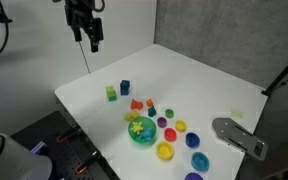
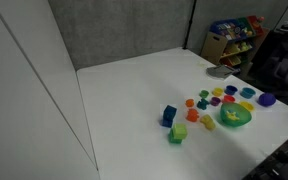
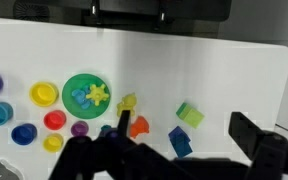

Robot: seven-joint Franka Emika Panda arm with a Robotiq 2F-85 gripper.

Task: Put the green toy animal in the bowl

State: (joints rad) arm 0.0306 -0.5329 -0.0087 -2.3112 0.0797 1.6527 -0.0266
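Fingers (image 3: 252, 138) spread wide and gripping nothing frame the bottom of the wrist view, dark and blurred, as the Panda arm hangs high over the white worktop (image 1: 189, 75). An exterior view puts them well above the far left edge, clear of every toy. From that height nothing can be knocked and the whole scatter is in sight, which looks like the reason for the pose.

Below them, the green toy animal (image 3: 189, 113) is judged to be the small pale-green piece lying on bare worktop, well right of the bowl (image 3: 86, 95) in the wrist view. A blue block (image 3: 180, 143) lies just beside it. The toy reads as boxy, lime-coloured and matte, too small and soft in every view for an animal's shape to show.

Orange pieces (image 3: 139, 126) and a yellow figure (image 3: 127, 103) lie between toy and bowl. The bowl, round, teal-green and upright, is the widest container and already holds a yellow star-shaped toy (image 3: 99, 95) and a bluish piece. Small coloured cups (image 3: 44, 94) crowd its left side.

With the toy outside the bowl, the task appears not yet begun. Its open spot leaves room for a descent, and the blue block is the one neighbour likely to crowd a finger.
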